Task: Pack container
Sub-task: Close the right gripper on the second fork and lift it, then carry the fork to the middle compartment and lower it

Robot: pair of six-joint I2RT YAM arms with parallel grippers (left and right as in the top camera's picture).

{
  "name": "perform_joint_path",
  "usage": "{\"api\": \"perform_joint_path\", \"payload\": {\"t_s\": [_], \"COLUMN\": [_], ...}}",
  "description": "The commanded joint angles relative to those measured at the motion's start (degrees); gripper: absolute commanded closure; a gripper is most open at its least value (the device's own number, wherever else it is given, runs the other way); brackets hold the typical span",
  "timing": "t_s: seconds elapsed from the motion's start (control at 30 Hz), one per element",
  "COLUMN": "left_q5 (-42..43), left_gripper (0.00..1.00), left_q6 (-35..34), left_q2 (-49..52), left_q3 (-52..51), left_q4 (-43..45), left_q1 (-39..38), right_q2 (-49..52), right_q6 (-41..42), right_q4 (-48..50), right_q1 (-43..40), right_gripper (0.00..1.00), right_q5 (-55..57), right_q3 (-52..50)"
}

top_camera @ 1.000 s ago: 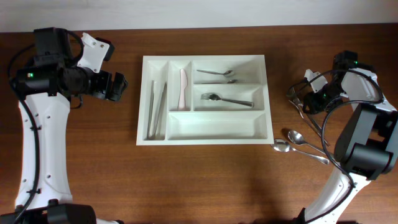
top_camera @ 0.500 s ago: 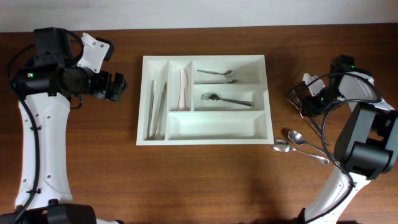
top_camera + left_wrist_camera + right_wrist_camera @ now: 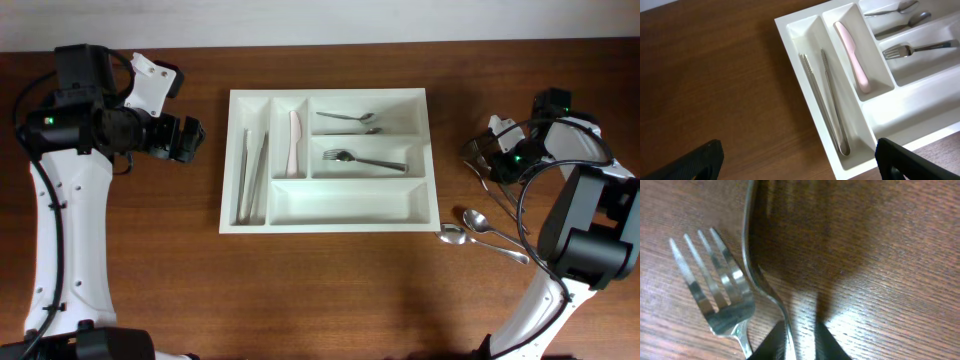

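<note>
The container (image 3: 328, 225) is a white five-compartment tray at the table's middle; it also shows in the left wrist view (image 3: 790, 37). It holds metal tongs (image 3: 250, 170), a pink knife (image 3: 294, 140), two spoons (image 3: 345, 118) and a fork (image 3: 365, 160). My left gripper (image 3: 190, 140) hovers wide open left of the tray, its jaws (image 3: 797, 160) holding nothing. My right gripper (image 3: 482, 158) is down on loose cutlery at the right. Its jaws (image 3: 800, 342) stand narrowly apart astride a curved metal handle (image 3: 760, 275) that touches the left fingertip (image 3: 772, 342).
A second fork (image 3: 715, 285) lies on the wood just left of the curved handle. Two loose spoons (image 3: 478, 224) rest on the table right of the tray's near right corner. The tray's long bottom compartment (image 3: 350, 200) holds nothing.
The right gripper's jaws have narrowed around the cutlery at the right, and the wrist shifted slightly. The left arm and the tray's contents have not moved.
</note>
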Motion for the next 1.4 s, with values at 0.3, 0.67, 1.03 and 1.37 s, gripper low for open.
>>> {"api": "perform_joint_path", "payload": {"t_s": [0.3,0.67,1.03,1.37], "left_q5": [0.63,0.63,0.63,0.63], "left_gripper": [0.01,0.01,0.01,0.01], "left_q6": [0.72,0.72,0.74,0.72], "left_q2": [-1.42,-1.42,-1.42,-1.42], "left_q3": [0.22,0.22,0.22,0.22], "left_q4": [0.02,0.02,0.02,0.02], "left_q1": [0.0,0.0,0.0,0.0], "right_q2": [0.98,0.74,-0.09,0.04], "right_q6": [0.2,3.93,-3.72,-37.03], "right_q4": [1.27,2.29,-18.8,-28.72], "right_q1": [0.17,0.17,1.88,14.49], "right_gripper": [0.96,0.96,0.96,0.96], "right_q5": [-0.15,-0.44,-18.12,-21.84], "right_q3": [-1.81,4.81,34.93,35.26]}}
